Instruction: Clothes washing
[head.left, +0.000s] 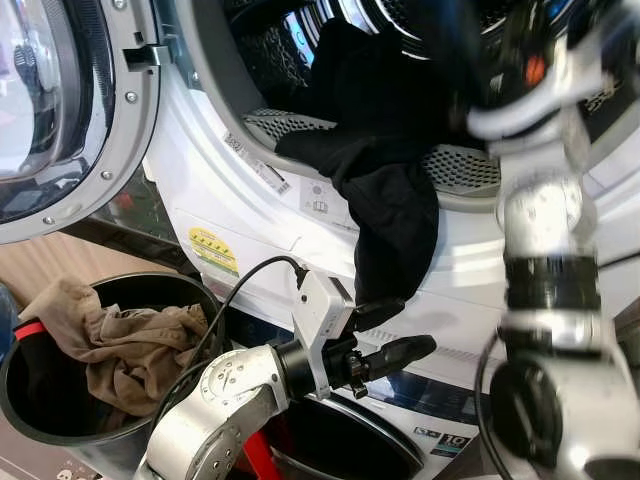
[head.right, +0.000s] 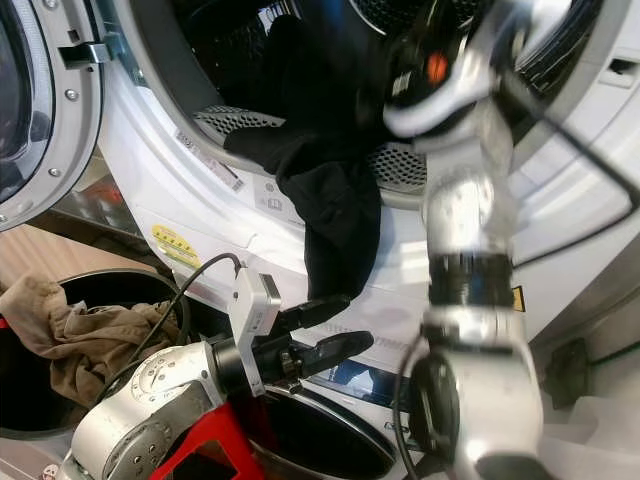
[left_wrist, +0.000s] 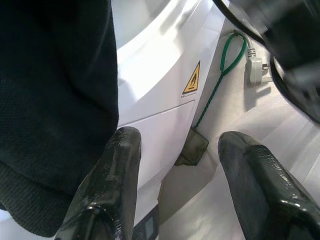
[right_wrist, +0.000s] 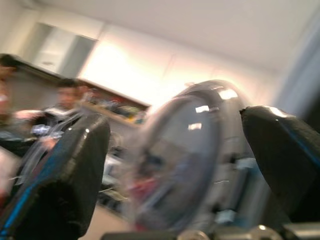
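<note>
Loading step: black garment hangs from drum lip, left end effector open just below, right end effector open; next, push garment in.

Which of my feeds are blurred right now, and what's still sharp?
Left eye view: the silver right arm is motion-smeared near the drum; the black garment hanging over the white washing machine's rim and the left gripper are sharp. Left wrist view: crisp. Right wrist view: heavily blurred, with the round glass door smeared.
</note>
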